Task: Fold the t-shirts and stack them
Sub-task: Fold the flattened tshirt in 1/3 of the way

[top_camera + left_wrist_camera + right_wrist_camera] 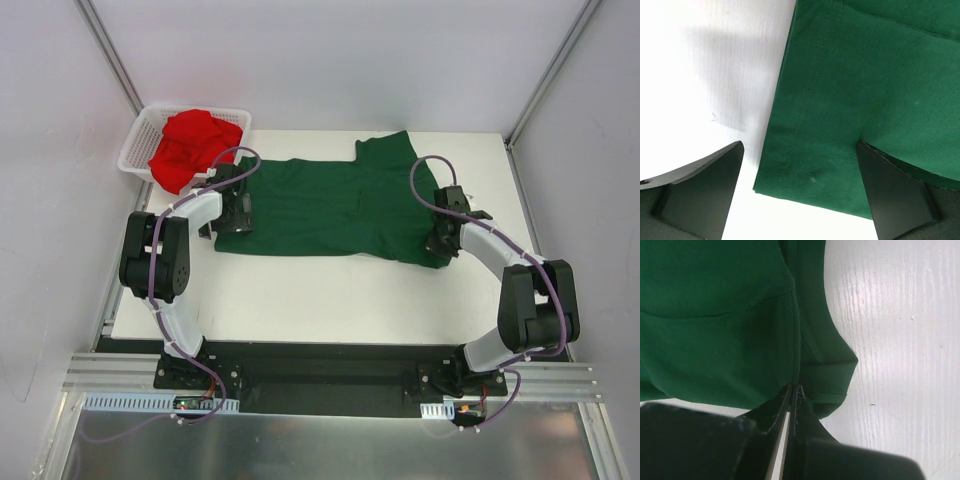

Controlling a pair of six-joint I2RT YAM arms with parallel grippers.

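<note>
Task progress is early: only a first fold is in place and no stack exists. The dark green t-shirt (340, 205) lies partly folded on the worktop (330, 295), centred toward 12 o'clock. Its body is mostly flat and one sleeve projects at about 1 o'clock. The bright red t-shirt (192, 145) sits crumpled in the white mesh basket (135, 150) at the 10 o'clock corner, not yet laid out. The left end effector (235, 205) stands over the 9 o'clock edge of the green garment. In the left wrist view its fingers are spread wide across the stitched hem, and nothing is gripped. The right end effector (440, 238) is at the 4 o'clock corner of the garment. In the right wrist view its fingers are pressed together on a fold of green cloth beside the sleeve seam. By this evidence, the step in hand is adjusting the right end of the first fold. The green shirt's other folds, all handling of the red shirt, and the stacking are left to do. No brand, label or legible writing appears on either shirt, the basket or the arms.
</note>
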